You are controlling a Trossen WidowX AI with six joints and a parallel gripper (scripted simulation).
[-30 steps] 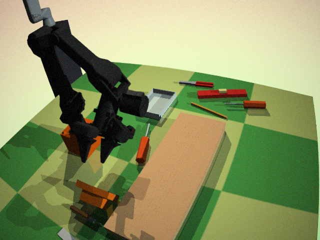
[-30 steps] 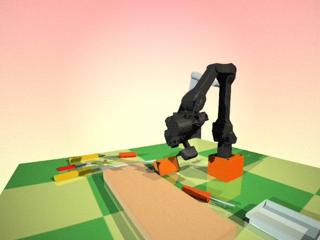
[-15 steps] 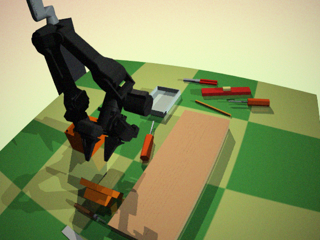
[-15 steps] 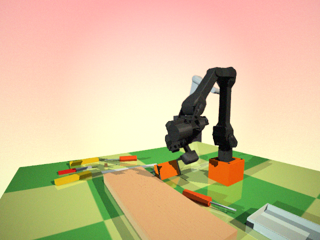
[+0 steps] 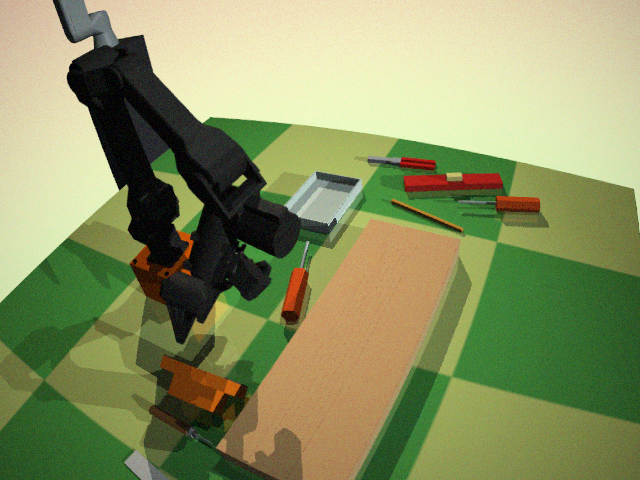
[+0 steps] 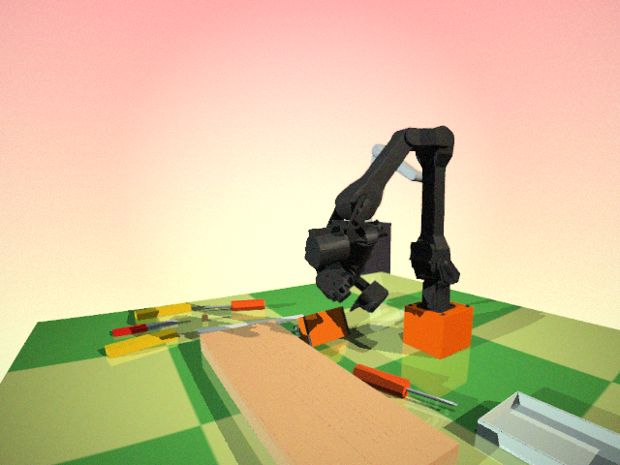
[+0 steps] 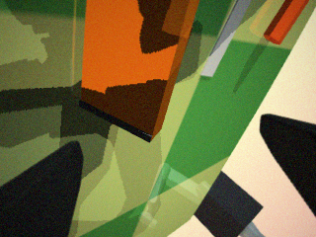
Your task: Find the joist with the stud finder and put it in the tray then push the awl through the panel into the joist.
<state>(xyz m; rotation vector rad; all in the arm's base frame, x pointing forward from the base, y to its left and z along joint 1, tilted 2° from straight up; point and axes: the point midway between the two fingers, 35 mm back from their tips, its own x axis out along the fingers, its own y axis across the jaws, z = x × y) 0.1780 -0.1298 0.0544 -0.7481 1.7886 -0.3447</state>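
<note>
Green and straw-coloured checks cover the table (image 5: 542,320) (image 6: 125,410) (image 7: 212,114). Nearest, a brown-handled tool (image 5: 169,419) lies beside the stud finder (image 5: 199,384) (image 6: 325,327) (image 7: 118,64), an orange block by the panel's (image 5: 351,335) (image 6: 325,395) near end. Above the block, the gripper (image 5: 192,330) (image 6: 348,305) (image 7: 172,135) is spread and holding nothing, presumably to fit around its body. The panel lies flat, leaving its top reachable for scanning. Alongside is an orange-handled tool (image 5: 295,294) (image 6: 381,380); I cannot tell which tool is the awl. Farther off, the tray (image 5: 316,226) (image 6: 488,432) sits beyond the panel's side, likely to keep the finished finder out of the way. A red level (image 5: 429,183) lies farther still.
</note>
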